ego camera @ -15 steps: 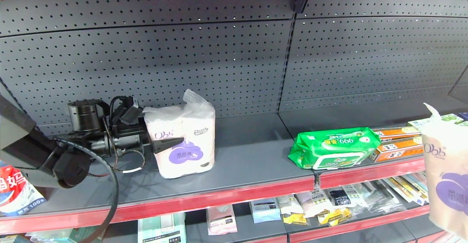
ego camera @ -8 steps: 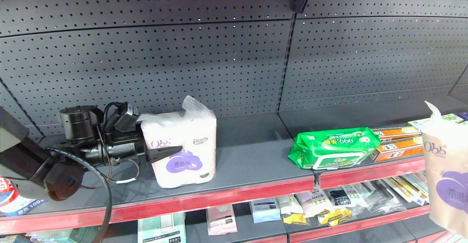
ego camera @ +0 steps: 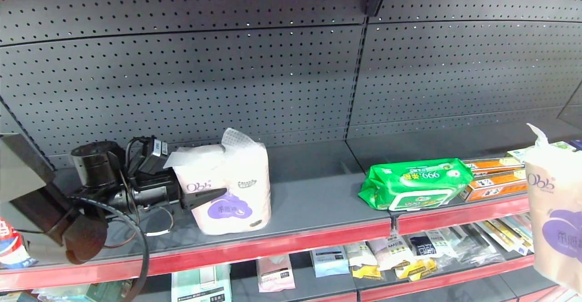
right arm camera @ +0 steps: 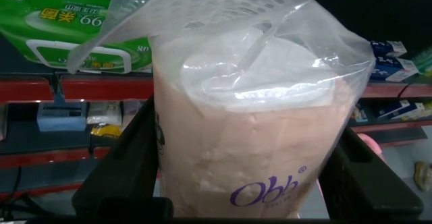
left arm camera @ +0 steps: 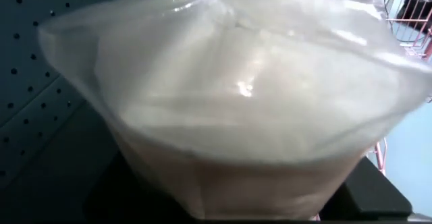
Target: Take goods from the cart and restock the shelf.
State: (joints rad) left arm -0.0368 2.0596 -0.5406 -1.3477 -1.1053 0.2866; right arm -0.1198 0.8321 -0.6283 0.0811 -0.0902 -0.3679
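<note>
Grey pegboard backs the red-edged shelf (ego camera: pixel 318 211) in the head view, where the left gripper (ego camera: pixel 218 189) is clamped round an upright white tissue pack (ego camera: pixel 241 174) whose base looks down on the board near the front lip, with a green wipes pack (ego camera: pixel 416 183) and orange boxes (ego camera: pixel 493 179) well off to the right. Left wrist view is pretty much that same tissue pack's plastic top up close, a dark finger (left arm camera: pixel 381 193) pressed on its side. Right wrist view has the right gripper (right arm camera: pixel 246 183) closed on a second tissue pack (right arm camera: pixel 250 136), fingers (right arm camera: pixel 121 163) hugging both sides, held out in front of the lower shelves.
</note>
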